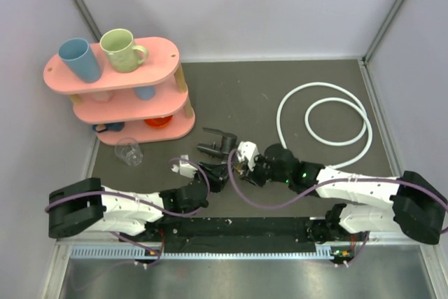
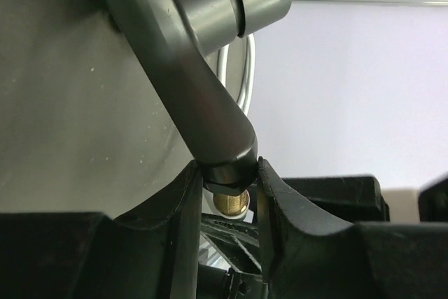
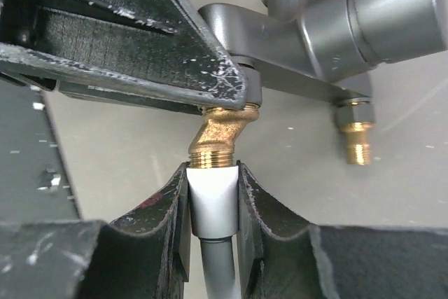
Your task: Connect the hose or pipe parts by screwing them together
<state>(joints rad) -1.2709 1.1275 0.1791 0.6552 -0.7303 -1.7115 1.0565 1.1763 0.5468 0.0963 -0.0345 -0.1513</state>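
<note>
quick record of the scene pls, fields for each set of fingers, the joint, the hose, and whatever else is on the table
left fingers: shut on the black tap fitting
right fingers: shut on the hose's end nut
joint: nut sits at the tip of one brass thread, threads exposed
spare outlet: bare
hose: white loops lying on the table, right side
other: pink rack with blue cup and green mug; clear glass

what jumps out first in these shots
Mid-table, the left pincer clamps the black tap fitting while the right pincer pinches the white hose end at its brass thread. The rest of the hose loops at the right rear; a pink shelf with cups stands left rear.
</note>
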